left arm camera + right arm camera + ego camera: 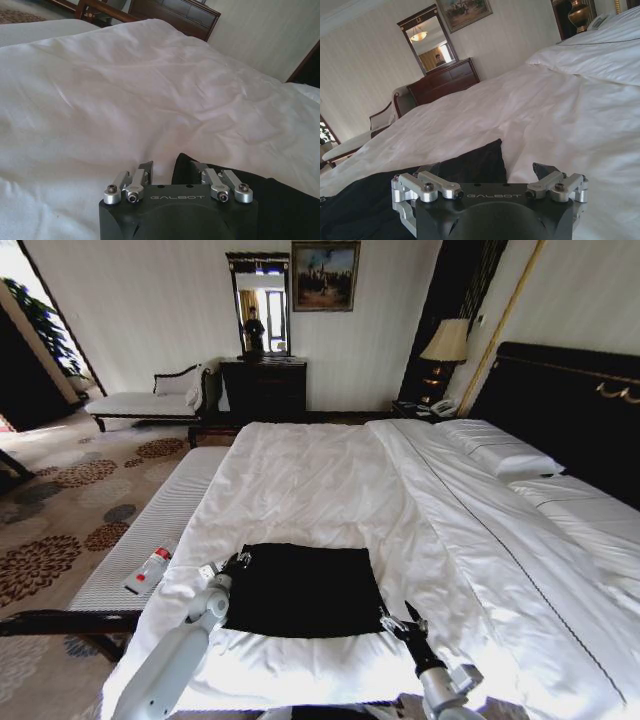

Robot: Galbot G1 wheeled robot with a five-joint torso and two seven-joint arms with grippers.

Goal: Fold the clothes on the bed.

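Left gripper [238, 562] sits at the far left corner of the black T-shirt [303, 588], fingers spread, straddling the corner without clamping it; right gripper [397, 617] sits at the shirt's near right corner, fingers likewise spread. The shirt lies folded into a flat rectangle on the white duvet near the foot of the bed [330, 480]. Beyond the shirt, pillows [497, 447] rest against the dark headboard [575, 405].

Strong daylight is cast across the white duvet [330, 480], which is washed out to near glare along the bed's near right side. The black T-shirt [300, 588] is rendered as a dark patch with no detail. Straight lines are bowed outward at the head view's edges, and the gripper housings close to both wrist cameras are slightly soft.
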